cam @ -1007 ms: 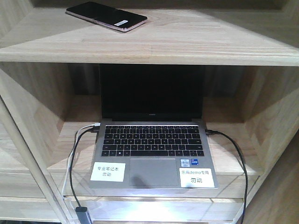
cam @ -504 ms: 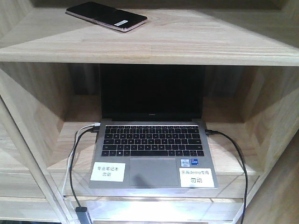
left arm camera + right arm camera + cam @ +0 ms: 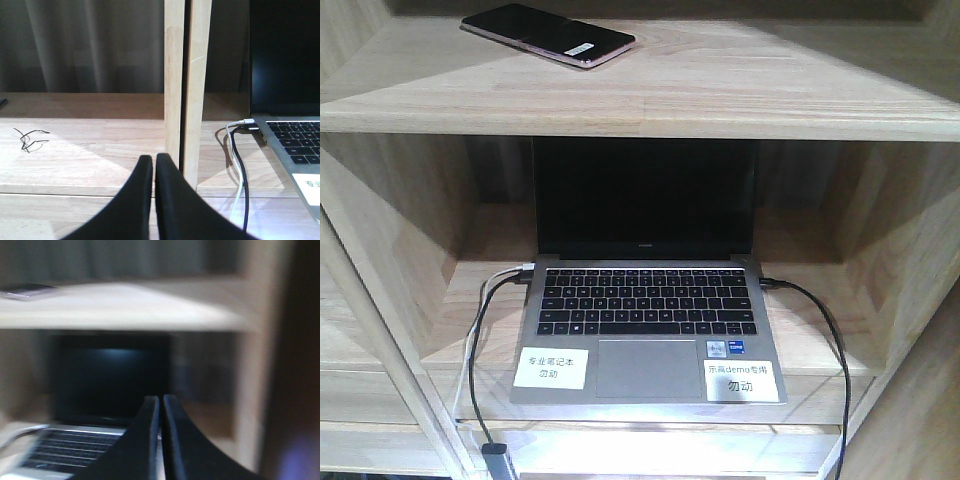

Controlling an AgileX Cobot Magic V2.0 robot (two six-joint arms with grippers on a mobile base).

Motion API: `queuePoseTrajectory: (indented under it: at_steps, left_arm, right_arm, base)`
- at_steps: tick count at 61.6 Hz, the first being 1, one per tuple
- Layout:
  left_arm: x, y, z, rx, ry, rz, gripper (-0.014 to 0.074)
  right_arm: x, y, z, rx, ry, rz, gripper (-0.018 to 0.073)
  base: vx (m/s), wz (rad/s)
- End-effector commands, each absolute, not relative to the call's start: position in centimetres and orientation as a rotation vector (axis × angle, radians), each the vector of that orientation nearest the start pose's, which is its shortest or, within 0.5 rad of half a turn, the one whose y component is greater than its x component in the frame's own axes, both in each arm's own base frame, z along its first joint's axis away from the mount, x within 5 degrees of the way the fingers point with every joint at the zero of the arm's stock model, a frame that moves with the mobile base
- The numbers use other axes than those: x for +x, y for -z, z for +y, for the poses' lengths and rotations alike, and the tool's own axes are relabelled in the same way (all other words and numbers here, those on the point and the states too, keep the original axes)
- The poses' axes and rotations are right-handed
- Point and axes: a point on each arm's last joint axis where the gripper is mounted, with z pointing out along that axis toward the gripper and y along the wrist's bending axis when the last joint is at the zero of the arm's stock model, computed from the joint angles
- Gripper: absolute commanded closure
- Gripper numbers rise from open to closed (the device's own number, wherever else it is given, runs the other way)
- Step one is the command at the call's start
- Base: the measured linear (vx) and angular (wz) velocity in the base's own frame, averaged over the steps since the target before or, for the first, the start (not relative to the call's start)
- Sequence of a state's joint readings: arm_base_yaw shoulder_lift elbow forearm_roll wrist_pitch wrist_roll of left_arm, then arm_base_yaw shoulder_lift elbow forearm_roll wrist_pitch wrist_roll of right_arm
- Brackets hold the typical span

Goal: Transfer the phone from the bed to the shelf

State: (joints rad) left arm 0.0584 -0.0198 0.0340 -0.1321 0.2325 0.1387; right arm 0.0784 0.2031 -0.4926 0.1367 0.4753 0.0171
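Observation:
The black phone (image 3: 548, 33) with a white sticker and pinkish edge lies flat on the upper board of the light-wood shelf (image 3: 720, 90), at its left. In the blurred right wrist view the phone (image 3: 27, 290) shows at the far upper left on that same board. My left gripper (image 3: 154, 160) is shut with nothing in it, in front of an upright wooden post. My right gripper (image 3: 161, 401) is shut and empty too, hanging in front of the laptop's compartment. The bed is out of view. Neither gripper shows in the front view.
An open silver laptop (image 3: 645, 300) with a black screen fills the lower compartment, with cables (image 3: 480, 340) at both sides. The wooden post (image 3: 186, 90) stands just beyond my left fingers. A thin dark wire scrap (image 3: 30, 140) lies on the left board.
The laptop sits in the same place in the front view as a second ago, so the camera has not shifted. The phone has not moved.

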Motion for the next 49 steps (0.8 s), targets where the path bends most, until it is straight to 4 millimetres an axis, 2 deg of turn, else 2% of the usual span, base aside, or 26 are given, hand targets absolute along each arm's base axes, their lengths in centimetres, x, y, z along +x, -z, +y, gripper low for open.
queuePoseTrajectory:
  at_steps: [1,19,34,49]
  left_arm:
    - [5.6,-18.8,0.1,-0.03,-0.022,1.652,0.0596]
    - [5.6,-18.8,0.1,-0.03,-0.022,1.652,0.0596]
    - [5.6,-18.8,0.1,-0.03,-0.022,1.652,0.0596]
    - [5.6,-18.8,0.1,-0.03,-0.022,1.652,0.0596]
  right_arm:
    - [4.8,-31.6,0.5,0.063,-0.196,1.557,0.0564]
    - [5.8,-25.0,0.4,0.094,-0.21,1.511,0.0564]
    - [6.0,-20.4,0.4,0.098,-0.218,1.519,0.0564]
    - [5.6,-19.8,0.4,0.102,-0.216,1.549,0.0564]
  base:
    - [0.0,0.0]
    - [0.0,0.0]
    - [0.0,0.0]
    - [0.0,0.0]
